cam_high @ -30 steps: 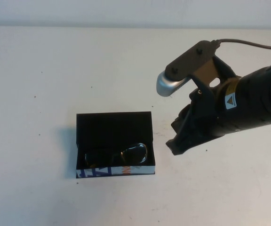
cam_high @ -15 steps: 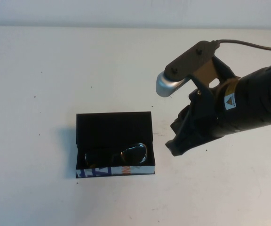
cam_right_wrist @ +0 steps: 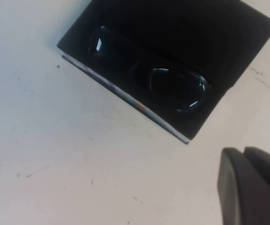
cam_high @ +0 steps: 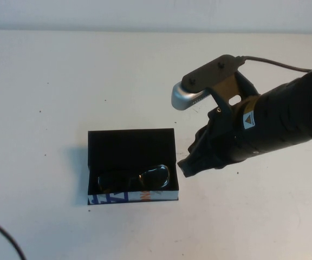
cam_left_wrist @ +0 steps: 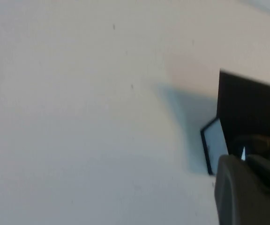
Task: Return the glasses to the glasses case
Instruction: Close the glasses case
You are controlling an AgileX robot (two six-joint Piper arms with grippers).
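Note:
The black glasses case [cam_high: 131, 147] lies open on the white table, lid flat behind it, white printed front edge towards me. The black glasses [cam_high: 155, 175] lie inside it, lenses reflecting. In the right wrist view the glasses [cam_right_wrist: 177, 86] rest in the case [cam_right_wrist: 228, 42]. My right gripper [cam_high: 186, 168] hovers just right of the case, shut and empty; its fingers [cam_right_wrist: 247, 187] are pressed together. My left gripper [cam_left_wrist: 250, 187] is shut and empty, well away from the case, off to its front left; it does not show in the high view.
The white table [cam_high: 64, 81] spreads all round the case. A thin dark cable [cam_high: 1, 238] curves in at the table's front left corner. The right arm's camera mount [cam_high: 199, 86] sticks out above the table right of the case.
My right arm has moved left, bringing its gripper closer to the case's right side. A dark cable has come into view at the front left. The glasses and case have not moved.

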